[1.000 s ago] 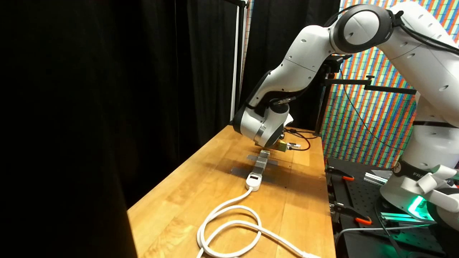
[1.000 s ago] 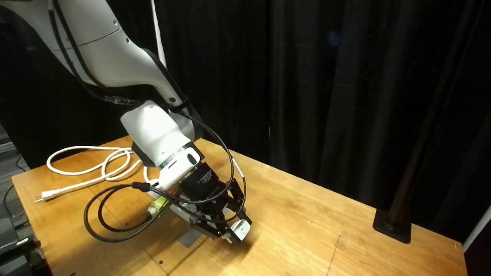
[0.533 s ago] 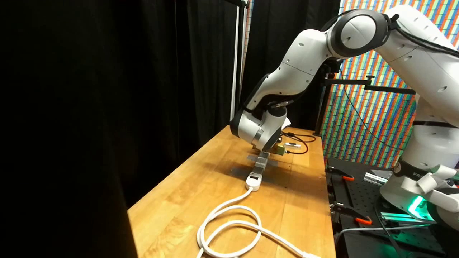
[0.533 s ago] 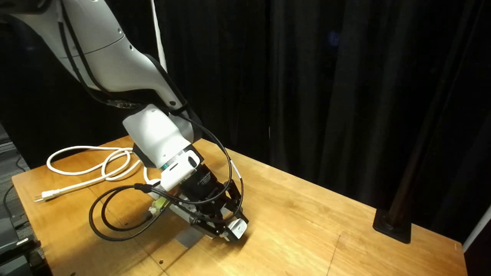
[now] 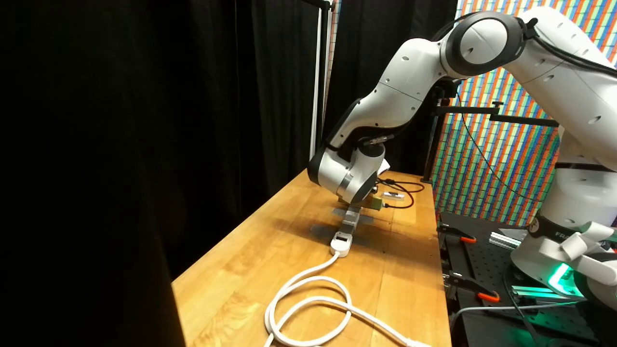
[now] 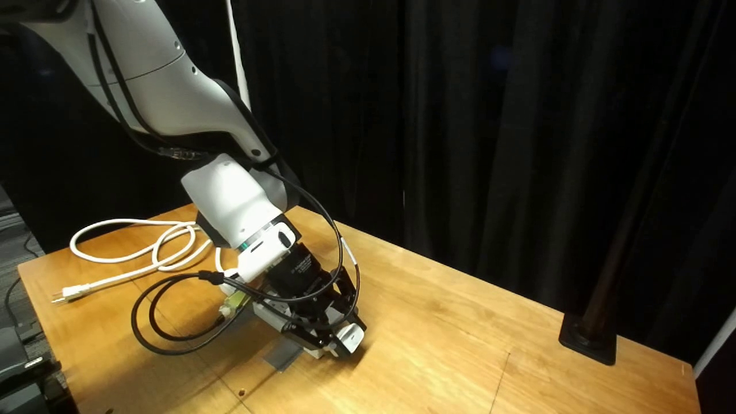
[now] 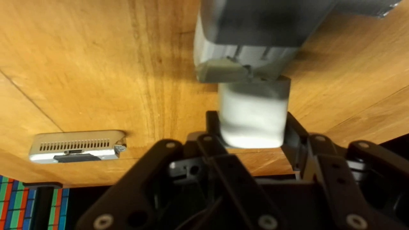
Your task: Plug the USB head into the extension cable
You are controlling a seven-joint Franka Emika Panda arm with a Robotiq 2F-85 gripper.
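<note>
Above the wooden counter [image 5: 241,270], the head [image 7: 254,110] was gripped by its sides in the tool [image 7: 250,121], just beside the end of the strip [image 7: 220,52]; contact could not be confirmed. The head was judged light, rigid and slippery, best held across those sides.

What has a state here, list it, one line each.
End effector: closed on the USB head
USB head: gripped; whether plugged in, cannot tell
Socket strip: taped down
White cord: coiled loosely
Cord's plug: unplugged, prongs bare
Slotted object: lying apart, ungripped
Base light: lit green
</note>
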